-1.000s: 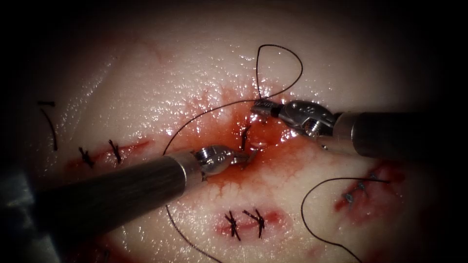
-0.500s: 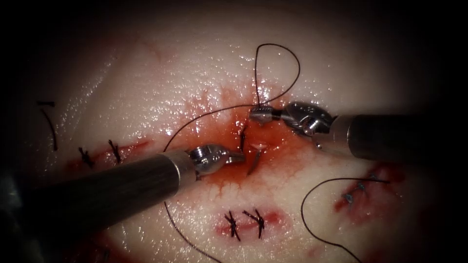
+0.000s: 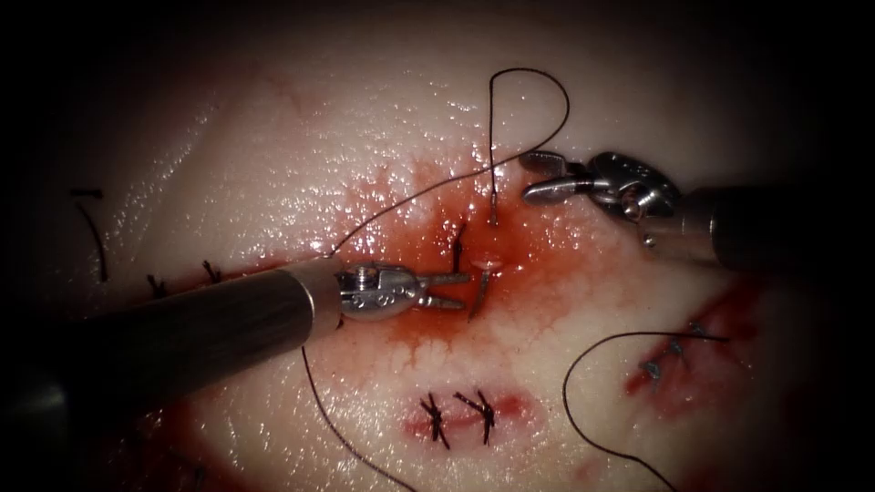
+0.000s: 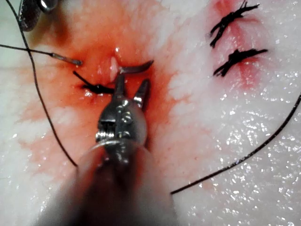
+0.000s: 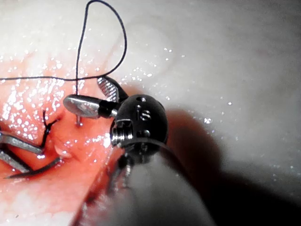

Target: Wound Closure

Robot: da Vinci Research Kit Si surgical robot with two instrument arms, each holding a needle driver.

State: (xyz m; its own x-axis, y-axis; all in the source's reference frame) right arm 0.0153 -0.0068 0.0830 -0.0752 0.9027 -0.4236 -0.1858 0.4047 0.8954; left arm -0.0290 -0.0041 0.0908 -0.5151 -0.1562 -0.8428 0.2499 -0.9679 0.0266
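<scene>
The curved needle sits in the tissue (image 3: pixel 273 137) across the cut, and neither tool holds it. Its tip end (image 3: pixel 477 296) sticks out of the red fluid near the cut. Its tail end (image 3: pixel 493 217) stands out on the far side with the thread (image 3: pixel 547 91) looping up from it. My left tool (image 3: pixel 460 289) is open just left of the tip with nothing between its jaws; the left wrist view shows the left tool (image 4: pixel 132 81) right below the needle tip (image 4: pixel 136 68). My right tool (image 3: pixel 527 176) is open and holding nothing, up and right of the tail, as the right wrist view (image 5: pixel 83 92) confirms.
A dark stitch (image 3: pixel 458 246) lies in the cut beside the needle. Finished stitches sit on other cuts at the front (image 3: pixel 460 417), left (image 3: pixel 214 273) and right (image 3: pixel 670 351). Loose thread (image 3: pixel 583 428) curves over the tissue at the front right, and a cut end (image 3: pixel 91 228) lies far left.
The right tool let go of the needle's tail, opened wide and drew back up and right. The left tool backed off from the needle tip, turned and opened.
</scene>
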